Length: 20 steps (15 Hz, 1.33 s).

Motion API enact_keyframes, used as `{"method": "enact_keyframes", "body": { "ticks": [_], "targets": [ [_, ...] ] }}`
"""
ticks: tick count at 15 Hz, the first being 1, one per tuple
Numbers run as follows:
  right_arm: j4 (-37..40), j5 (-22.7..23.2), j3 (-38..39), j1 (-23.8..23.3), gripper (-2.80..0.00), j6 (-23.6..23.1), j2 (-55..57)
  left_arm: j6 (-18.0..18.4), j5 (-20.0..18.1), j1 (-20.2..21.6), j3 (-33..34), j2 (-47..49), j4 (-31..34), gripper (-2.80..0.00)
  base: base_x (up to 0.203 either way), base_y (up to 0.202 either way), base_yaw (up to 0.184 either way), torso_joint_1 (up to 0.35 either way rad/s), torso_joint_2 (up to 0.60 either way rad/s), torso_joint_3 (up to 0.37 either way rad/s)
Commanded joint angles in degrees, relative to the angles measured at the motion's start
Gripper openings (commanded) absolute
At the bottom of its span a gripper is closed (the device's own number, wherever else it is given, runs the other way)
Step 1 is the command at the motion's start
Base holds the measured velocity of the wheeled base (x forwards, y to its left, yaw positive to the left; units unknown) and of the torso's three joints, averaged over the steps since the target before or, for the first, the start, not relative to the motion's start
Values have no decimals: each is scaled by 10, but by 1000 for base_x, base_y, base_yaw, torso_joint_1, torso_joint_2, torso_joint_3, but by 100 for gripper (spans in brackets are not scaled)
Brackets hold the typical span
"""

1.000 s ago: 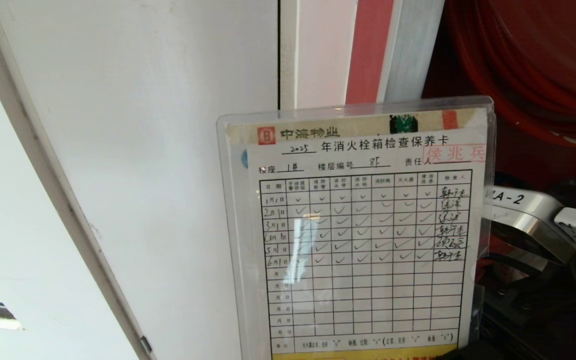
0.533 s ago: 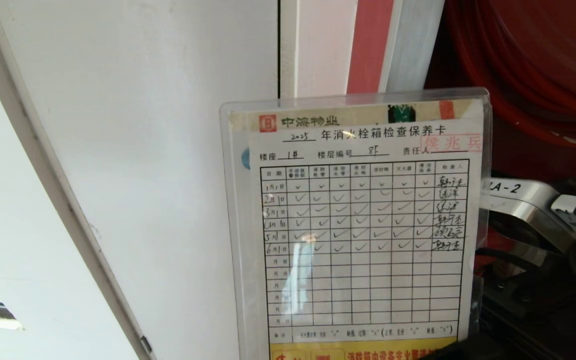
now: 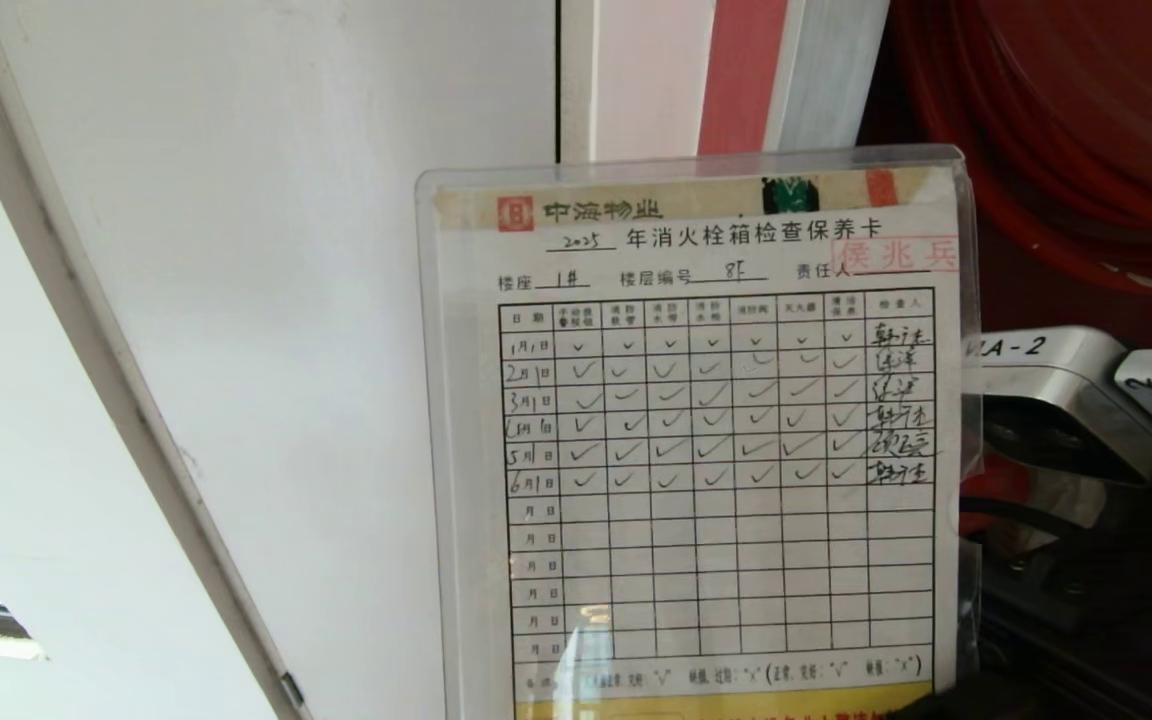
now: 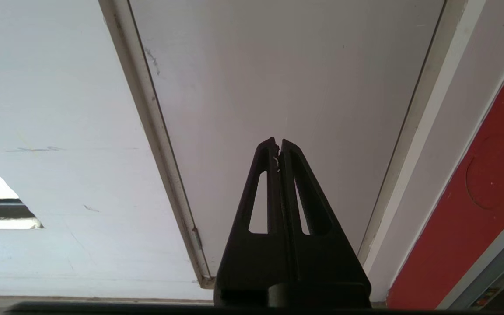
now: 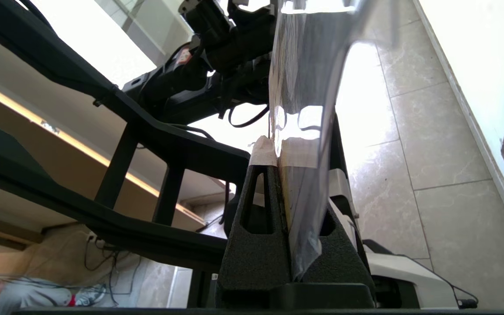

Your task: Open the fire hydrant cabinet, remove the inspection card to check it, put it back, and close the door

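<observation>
The inspection card (image 3: 706, 440), a white gridded sheet in a clear plastic sleeve, stands upright close before the head camera, its print facing me. My right gripper (image 5: 277, 149) is shut on the sleeve's lower edge; in the right wrist view the card (image 5: 304, 65) rises edge-on from between the taped fingertips (image 5: 262, 151). Behind the card, the fire hydrant cabinet's silver frame (image 3: 826, 70) and red hose reel (image 3: 1066, 130) show at the upper right. The door is in view at the left. My left gripper (image 4: 278, 142) is shut and empty, pointing at a white panel.
A plain white panel door (image 3: 316, 250) with a pale frame strip (image 3: 106, 370) fills the left of the head view. My right arm's silver link (image 3: 1056, 390) sits just right of the card. The right wrist view shows tiled floor (image 5: 431, 153) and my own black frame (image 5: 169, 144).
The card has risen in the head view and shifted a little left, showing more of its lower rows. The right arm's silver link rose with it. The left gripper is unchanged.
</observation>
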Motion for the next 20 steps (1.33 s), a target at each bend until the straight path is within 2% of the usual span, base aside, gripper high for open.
{"method": "enact_keyframes", "body": {
  "ticks": [1, 7, 17, 20],
  "targets": [
    [-1, 3, 3, 3, -280, -2, -6, 0, 0, 0, 7, 0, 0, -280, 0, 0, 0, 0, 0, 0],
    [-2, -5, 40, 3, -280, -113, -25, 0, 0, 0, 7, 0, 0, -280, 0, 0, 0, 0, 0, 0],
    [-1, -29, 55, 3, -280, -123, -58, 0, 0, 0, 7, 0, 0, -280, 0, 0, 0, 0, 0, 0],
    [0, -30, 66, 13, -280, -144, -61, 0, 0, 0, 7, 0, 0, -280, 0, 0, 0, 0, 0, 0]
  ]
}}
